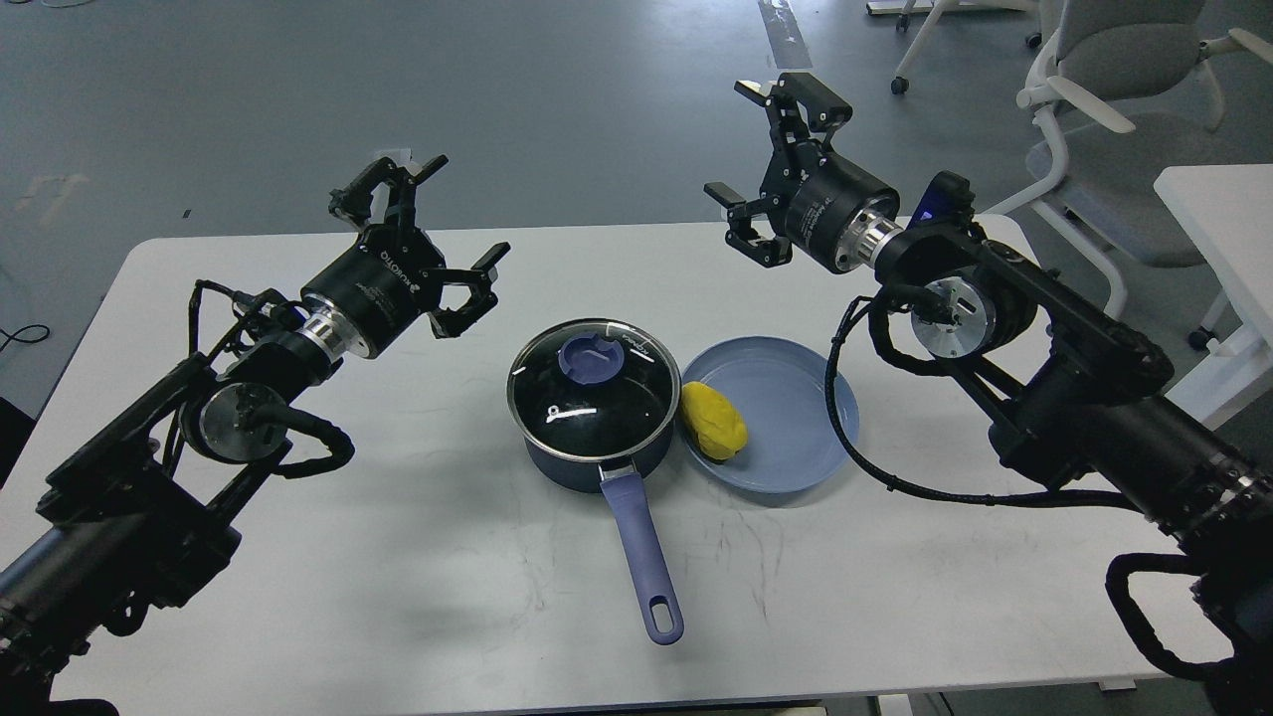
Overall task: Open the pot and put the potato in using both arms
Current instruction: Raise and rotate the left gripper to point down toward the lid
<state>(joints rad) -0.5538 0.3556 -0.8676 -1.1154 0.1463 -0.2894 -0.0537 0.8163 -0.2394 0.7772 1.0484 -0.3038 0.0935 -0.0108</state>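
A dark blue pot (587, 452) stands at the table's middle with its glass lid (592, 390) on; the lid has a blue knob (591, 360). The pot's blue handle (644, 552) points toward me. A yellow potato (713, 421) lies on the left side of a blue plate (796, 398), right of the pot. My left gripper (450, 217) is open and empty, above the table left of the pot. My right gripper (743, 141) is open and empty, high behind the plate.
The white table (418, 557) carries the pot and plate. Office chairs (1114, 89) and another white table (1218, 219) stand at the right, beyond the table's edge. Grey floor lies behind.
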